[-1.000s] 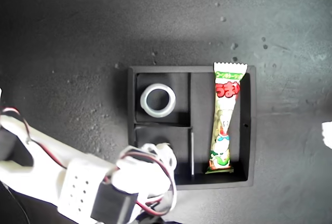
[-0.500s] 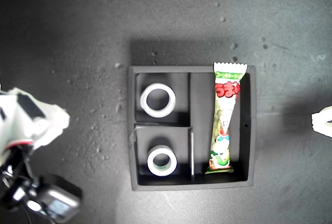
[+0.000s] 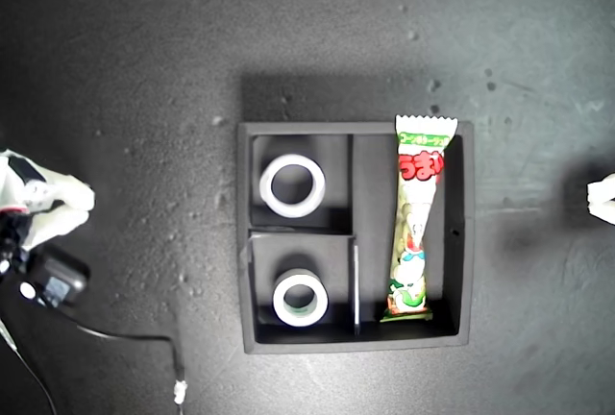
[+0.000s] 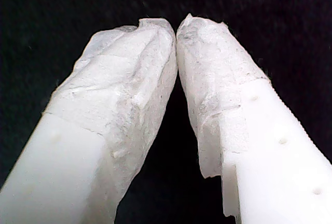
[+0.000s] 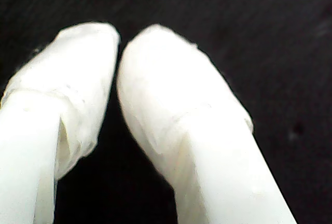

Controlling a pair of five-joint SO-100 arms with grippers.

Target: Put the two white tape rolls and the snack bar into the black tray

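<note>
Task looks done, nothing left to place; next move is just parking both arms. Tray (image 3: 353, 343), square matte black, sits mid-table. Bar (image 3: 416, 223) (green-white, red characters) lies in the long compartment on the exterior view's right. Thin-walled roll (image 3: 293, 184) fills the upper small compartment, thicker roll (image 3: 300, 298) the lower. My first gripper (image 4: 176, 29) is closed, tips touching, empty; my second gripper (image 5: 118, 40) is closed too, empty.

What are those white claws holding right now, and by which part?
Nothing. My first end effector and second end effector are both shut on nothing. Both tape rolls and the snack bar lie in the tray.
</note>
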